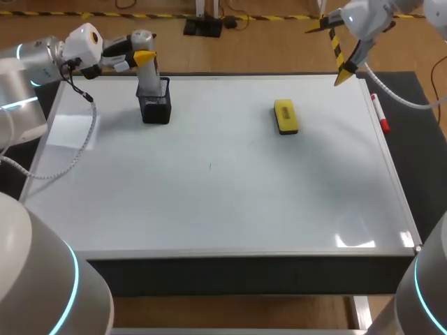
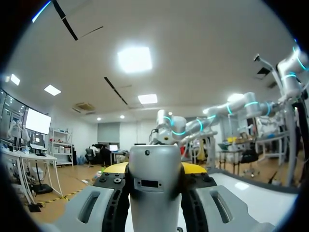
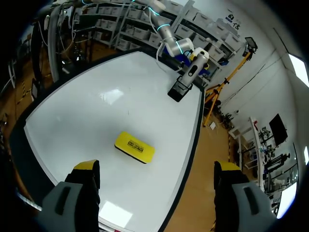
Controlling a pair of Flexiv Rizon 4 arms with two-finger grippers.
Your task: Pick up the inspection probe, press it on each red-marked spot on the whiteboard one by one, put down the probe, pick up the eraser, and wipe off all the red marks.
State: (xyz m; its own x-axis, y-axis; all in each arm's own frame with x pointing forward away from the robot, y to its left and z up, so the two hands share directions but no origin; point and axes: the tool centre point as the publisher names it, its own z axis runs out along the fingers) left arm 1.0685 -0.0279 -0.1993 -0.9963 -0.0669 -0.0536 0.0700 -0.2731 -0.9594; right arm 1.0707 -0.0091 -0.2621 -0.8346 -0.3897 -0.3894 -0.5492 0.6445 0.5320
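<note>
Inspection probe [image 1: 147, 78] stands in black holder [image 1: 156, 109], clasped by left gripper [image 1: 143, 57].

Head overhead; right wrist shares whiteboard [image 1: 209, 195]; left wrist faces roomward.

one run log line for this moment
left gripper: shut on probe in black holder | right gripper: open, raised at whiteboard far right corner | eraser: lying on whiteboard, untouched | whiteboard: red marker along right edge

The right claw [image 3: 157, 169] hangs above the whiteboard [image 3: 91, 96] with its yellow-tipped fingers wide apart. The yellow eraser [image 3: 134, 147] lies flat on the board just ahead of them. Near the far edge the inspection probe [image 3: 194, 70] stands in a black holder [image 3: 178, 90], with the left arm [image 3: 166, 34] at its top.
</note>
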